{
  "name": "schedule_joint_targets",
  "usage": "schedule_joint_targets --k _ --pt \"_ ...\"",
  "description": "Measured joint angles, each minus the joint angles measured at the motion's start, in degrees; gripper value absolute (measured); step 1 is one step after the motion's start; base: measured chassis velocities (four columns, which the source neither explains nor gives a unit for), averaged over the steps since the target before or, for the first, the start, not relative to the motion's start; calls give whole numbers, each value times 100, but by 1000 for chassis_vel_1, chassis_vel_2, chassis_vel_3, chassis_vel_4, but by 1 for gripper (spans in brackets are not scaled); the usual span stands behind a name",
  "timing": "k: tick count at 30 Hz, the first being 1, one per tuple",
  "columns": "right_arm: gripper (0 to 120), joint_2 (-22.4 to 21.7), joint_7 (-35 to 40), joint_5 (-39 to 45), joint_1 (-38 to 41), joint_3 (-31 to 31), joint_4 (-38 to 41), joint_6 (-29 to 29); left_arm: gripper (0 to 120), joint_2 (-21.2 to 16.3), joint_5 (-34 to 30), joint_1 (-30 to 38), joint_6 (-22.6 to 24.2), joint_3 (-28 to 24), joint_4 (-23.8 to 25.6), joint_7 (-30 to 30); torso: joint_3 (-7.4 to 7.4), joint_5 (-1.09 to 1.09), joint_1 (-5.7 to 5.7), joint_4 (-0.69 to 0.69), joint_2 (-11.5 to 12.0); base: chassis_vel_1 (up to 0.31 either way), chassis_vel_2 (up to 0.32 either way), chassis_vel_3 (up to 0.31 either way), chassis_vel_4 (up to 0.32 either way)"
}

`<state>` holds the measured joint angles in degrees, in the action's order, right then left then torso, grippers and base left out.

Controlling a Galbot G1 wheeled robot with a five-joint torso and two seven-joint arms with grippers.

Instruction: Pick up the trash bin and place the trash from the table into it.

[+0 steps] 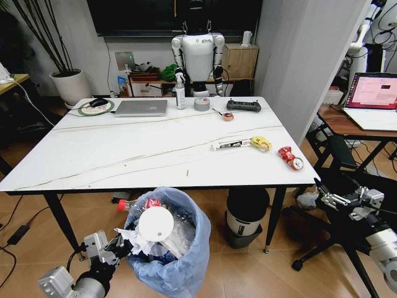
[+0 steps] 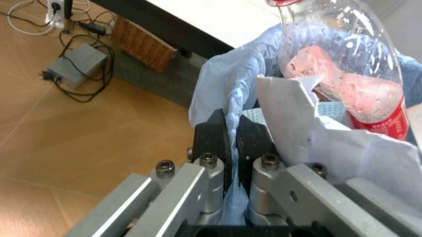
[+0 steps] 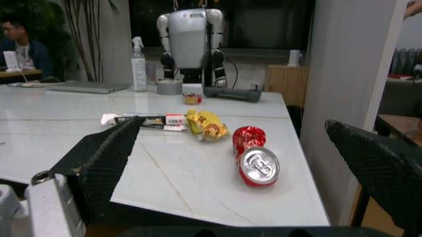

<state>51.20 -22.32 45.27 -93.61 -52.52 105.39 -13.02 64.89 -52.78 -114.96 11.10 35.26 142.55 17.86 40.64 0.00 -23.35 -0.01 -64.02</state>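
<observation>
The left gripper (image 1: 119, 247) is pinching the blue-bagged rim of the trash bin (image 1: 186, 261) below the worktop (image 1: 124, 155) edge. A crushed red can (image 1: 290, 158) is lying near the worktop's right edge, the right gripper (image 1: 330, 198) hanging spread open beside it.

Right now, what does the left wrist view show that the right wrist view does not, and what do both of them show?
Left wrist view alone: the left pincer shut on the blue bag rim of the trash bin, with a clear bottle and white tissue inside, and cables on the wooden floor.

Right wrist view alone: the crushed red can, the yellow wrapper and the long white wrapper waiting on the marble top, with the right pincer open near the edge.

Both: the table.
</observation>
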Motion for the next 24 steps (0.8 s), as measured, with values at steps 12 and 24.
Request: schedule_joint_targets --k 12,24 --pt "100 -1081 1698 811 1343 1444 11 805 0 -3 50 -145 0 137 67 -30 0 -1 0 0 0 0 0 0 0" --pt "100 -1592 1645 1564 2989 2965 -1205 1375 0 -16 61 -199 0 238 37 -81 0 2 0 -1 0 0 0 0 0"
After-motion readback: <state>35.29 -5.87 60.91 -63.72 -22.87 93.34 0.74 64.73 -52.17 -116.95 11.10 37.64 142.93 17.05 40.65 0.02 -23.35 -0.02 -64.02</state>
